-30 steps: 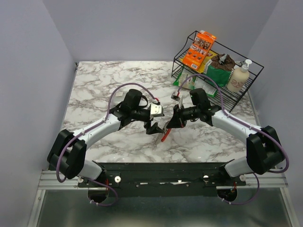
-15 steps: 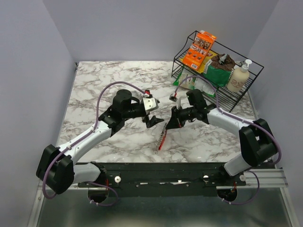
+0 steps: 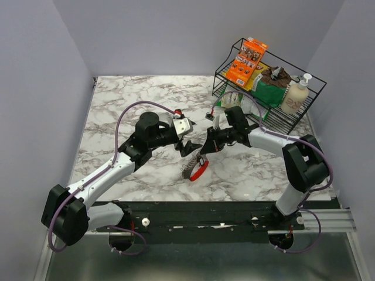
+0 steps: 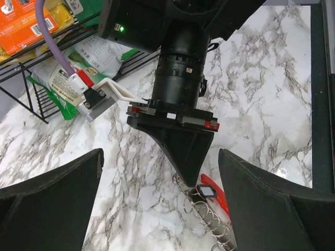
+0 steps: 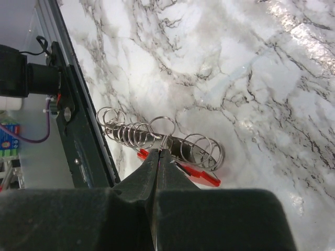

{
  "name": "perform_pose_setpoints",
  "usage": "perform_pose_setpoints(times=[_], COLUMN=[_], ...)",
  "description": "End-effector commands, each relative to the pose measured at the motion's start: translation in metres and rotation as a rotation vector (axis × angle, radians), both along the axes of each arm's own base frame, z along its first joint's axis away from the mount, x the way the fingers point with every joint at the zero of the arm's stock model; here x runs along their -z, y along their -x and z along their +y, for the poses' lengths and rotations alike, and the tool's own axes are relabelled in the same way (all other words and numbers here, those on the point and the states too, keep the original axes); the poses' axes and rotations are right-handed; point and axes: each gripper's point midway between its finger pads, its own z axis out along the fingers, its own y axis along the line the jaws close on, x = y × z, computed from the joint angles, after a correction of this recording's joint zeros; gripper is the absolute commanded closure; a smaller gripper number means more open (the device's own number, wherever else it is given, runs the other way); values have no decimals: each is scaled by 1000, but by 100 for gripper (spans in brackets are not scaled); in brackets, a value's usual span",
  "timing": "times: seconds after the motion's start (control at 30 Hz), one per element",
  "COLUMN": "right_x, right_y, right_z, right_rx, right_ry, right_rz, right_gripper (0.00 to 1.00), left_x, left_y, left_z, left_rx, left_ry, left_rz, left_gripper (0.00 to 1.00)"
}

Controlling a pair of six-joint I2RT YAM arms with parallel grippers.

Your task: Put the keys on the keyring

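Keyring (image 5: 133,135) hangs pinched in the closed right hand (image 5: 159,152) over the table (image 3: 117,111); left hand (image 3: 188,148) spread wide nearby. Orange box (image 4: 23,23) shows "20".

Keyring (image 3: 199,171): red curved strip, bunched silver rings, near table (image 3: 117,105) centre.

A grey-veined marble table (image 3: 129,99) carries a black wire rack (image 3: 282,120) at its far right corner (an orange box (image 3: 246,60), green bag (image 3: 269,91) and cream pump bottle (image 3: 295,95) sit inside).
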Motion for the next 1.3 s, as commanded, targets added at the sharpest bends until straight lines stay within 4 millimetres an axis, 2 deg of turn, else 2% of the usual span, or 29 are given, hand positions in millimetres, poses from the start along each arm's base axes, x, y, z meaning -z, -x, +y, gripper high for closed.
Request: perform_pose_setpoints(times=[0.0, 0.27, 0.37, 0.4, 0.47, 0.5, 0.53, 0.63, 0.8, 0.97, 1.0, 1.17, 1.27], right_x=[5, 18, 12, 9, 0, -4, -16, -29, -65, -86, -88, -97, -99], right_y=[-18, -28, -32, -33, -35, -37, -38, -41, -41, -39, -39, -38, -35], right_z=[7, 6, 4, 3, -1, -3, -5, -12, -22, -25, -26, -29, -32], right_rx=[40, 100, 119, 129, 164, 178, 194, 234, 288, 298, 301, 326, 338], right_ry=[11, 53, 56, 58, 59, 58, 50, 54, 22, -6, -9, -18, -20], right_rz=[-21, 3, -22, -35, -74, -97, -128, -189, -305, -359, -366, -381, -383], right_gripper=[93, 84, 75, 62, 51, 40, 37, 28, 17, 12, 0, 0, 0], left_x=[-14, -12, -12, -13, -14, -15, -15, -18, -28, -32, -32, -33, -28], left_y=[-5, -4, -5, -4, -5, -5, -6, -6, -9, -29, -34, -44, -54], left_z=[7, 7, 7, 7, 7, 9, 10, 12, 13, 18, 20, 27, 38], left_rx=[-51, -59, -68, -68, -70, -78, -87, -101, -149, -314, -348, -436, -528], left_ry=[29, 36, 45, 49, 44, 46, 45, 53, 111, 223, 243, 278, 288], left_rz=[-30, -3, 14, 14, 11, 11, 10, -2, 66, 211, 240, 285, 297], left_gripper=[1, 1, 1, 1, 1, 1, 1, 1, 1, 1, 1, 1, 1])
